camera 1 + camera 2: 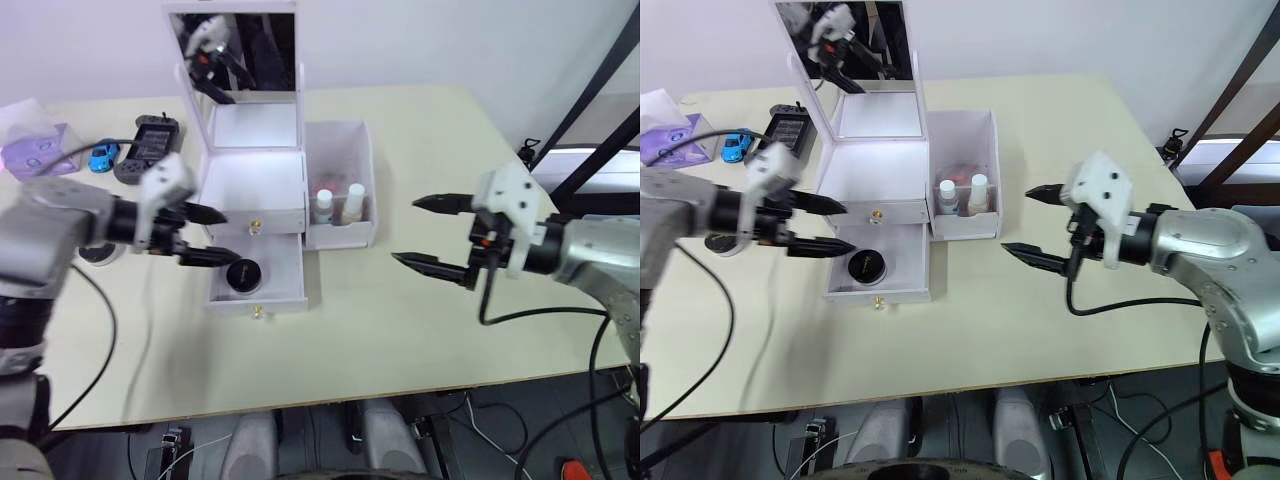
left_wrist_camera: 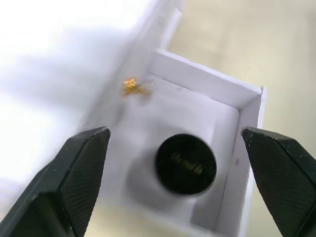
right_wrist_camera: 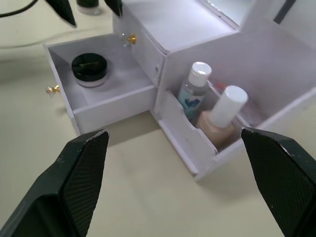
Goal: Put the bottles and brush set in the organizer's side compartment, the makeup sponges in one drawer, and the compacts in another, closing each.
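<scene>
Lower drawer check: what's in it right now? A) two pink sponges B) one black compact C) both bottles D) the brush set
B. The open lower drawer holds a single round black compact, seen also under the open left gripper; the two bottles stand in the side compartment.

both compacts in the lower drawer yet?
No. The open lower drawer holds one compact; the rest of its floor is bare.
</scene>
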Robot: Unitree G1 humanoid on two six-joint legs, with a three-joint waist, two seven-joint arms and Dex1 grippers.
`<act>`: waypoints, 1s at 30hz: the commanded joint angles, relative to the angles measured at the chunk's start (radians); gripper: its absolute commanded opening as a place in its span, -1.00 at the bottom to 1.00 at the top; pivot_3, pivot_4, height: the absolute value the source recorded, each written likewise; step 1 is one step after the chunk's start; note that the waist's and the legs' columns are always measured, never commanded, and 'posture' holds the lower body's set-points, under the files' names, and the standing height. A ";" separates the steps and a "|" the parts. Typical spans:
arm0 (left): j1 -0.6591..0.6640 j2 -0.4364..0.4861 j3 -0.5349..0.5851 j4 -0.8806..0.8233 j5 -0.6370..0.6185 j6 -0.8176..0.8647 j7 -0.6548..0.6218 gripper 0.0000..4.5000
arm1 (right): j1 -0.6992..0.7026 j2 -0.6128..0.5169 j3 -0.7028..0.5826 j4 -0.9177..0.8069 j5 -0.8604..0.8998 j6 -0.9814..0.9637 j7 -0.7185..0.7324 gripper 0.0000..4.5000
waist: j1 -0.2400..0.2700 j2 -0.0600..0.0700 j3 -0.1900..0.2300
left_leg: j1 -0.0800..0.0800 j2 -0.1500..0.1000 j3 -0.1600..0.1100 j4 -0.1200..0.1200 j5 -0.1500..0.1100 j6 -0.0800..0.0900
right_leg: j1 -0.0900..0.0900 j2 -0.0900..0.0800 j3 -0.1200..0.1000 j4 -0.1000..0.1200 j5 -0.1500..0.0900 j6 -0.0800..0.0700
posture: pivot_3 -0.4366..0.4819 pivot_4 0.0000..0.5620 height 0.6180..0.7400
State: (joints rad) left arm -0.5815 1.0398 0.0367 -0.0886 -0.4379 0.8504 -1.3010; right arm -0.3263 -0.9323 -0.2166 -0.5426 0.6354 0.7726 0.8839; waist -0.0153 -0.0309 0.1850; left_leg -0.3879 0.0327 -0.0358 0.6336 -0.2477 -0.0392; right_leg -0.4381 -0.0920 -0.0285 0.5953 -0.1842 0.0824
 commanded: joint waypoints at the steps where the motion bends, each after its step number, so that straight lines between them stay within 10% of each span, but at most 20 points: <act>1: 0.111 0.064 0.200 0.045 -0.039 -0.012 0.011 0.98 | 0.076 -0.029 -0.090 0.114 -0.047 -0.118 0.070 1.00 | 0.001 0.000 0.000 | 0.000 0.000 0.000 -0.001 0.000 0.000 | 0.000 0.000 0.000 0.000 0.000 0.000 | -0.05 -0.47 1.00; 14: 0.516 0.001 0.636 0.590 0.038 -0.459 0.209 0.98 | 0.224 -0.023 -0.154 0.493 -0.202 -0.445 0.129 1.00 | 0.003 0.000 0.000 | 0.004 0.001 0.003 -0.002 0.000 0.000 | 0.002 -0.001 0.000 -0.001 0.000 -0.001 | -0.05 -0.47 1.00; 30: 0.541 -0.064 0.613 0.499 0.016 -0.521 0.335 0.98 | -0.032 -0.005 0.026 0.304 -0.108 -0.208 0.122 1.00 | 0.000 0.000 -0.001 | 0.005 0.001 0.004 -0.001 0.000 -0.001 | 0.001 -0.002 -0.001 0.000 0.001 -0.001 | -0.05 -0.47 1.00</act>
State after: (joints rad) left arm -0.0408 0.9738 0.6472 0.4555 -0.4148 0.3243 -0.9849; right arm -0.3265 -0.9404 -0.2038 -0.1672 0.4922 0.5408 1.0001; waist -0.0152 -0.0310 0.1842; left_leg -0.3837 0.0339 -0.0323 0.6313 -0.2479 -0.0398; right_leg -0.4361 -0.0945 -0.0292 0.5954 -0.1836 0.0812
